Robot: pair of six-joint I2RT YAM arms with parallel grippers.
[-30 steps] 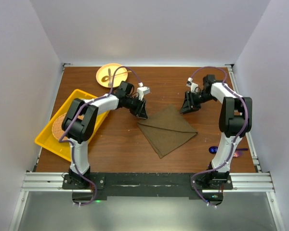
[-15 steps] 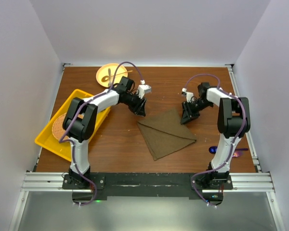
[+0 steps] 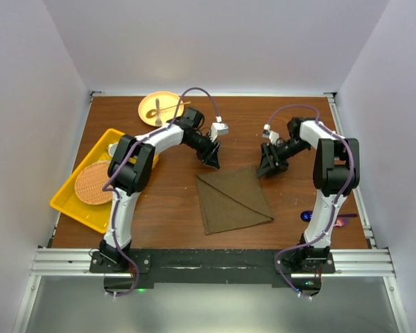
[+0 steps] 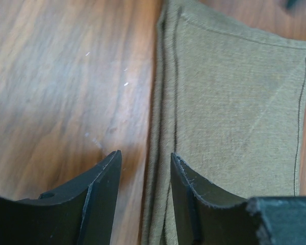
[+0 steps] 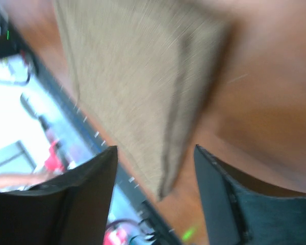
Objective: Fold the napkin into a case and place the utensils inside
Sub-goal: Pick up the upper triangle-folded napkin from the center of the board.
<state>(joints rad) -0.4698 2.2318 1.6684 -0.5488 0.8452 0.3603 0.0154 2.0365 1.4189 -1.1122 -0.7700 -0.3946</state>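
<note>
Right of the yellow plastic tray with its round woven mat, the left gripper reaches inward, jaws parted and empty over the far edge of the folded olive-brown cloth napkin at mid-table, the right gripper likewise agape and empty at its far-right corner, a glossy blue spoon lying right of the cloth.

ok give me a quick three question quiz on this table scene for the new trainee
1. True or false: the round woven tan mat lies in the yellow plastic tray.
2. Where is the folded olive-brown cloth napkin? A, on a round plate; B, flat on the brown wooden table; C, in the tray.
3. Fill in: the jaws of the left gripper and the right gripper both stand ____, holding nothing.

Key: 1 true; 2 B; 3 open.
</note>
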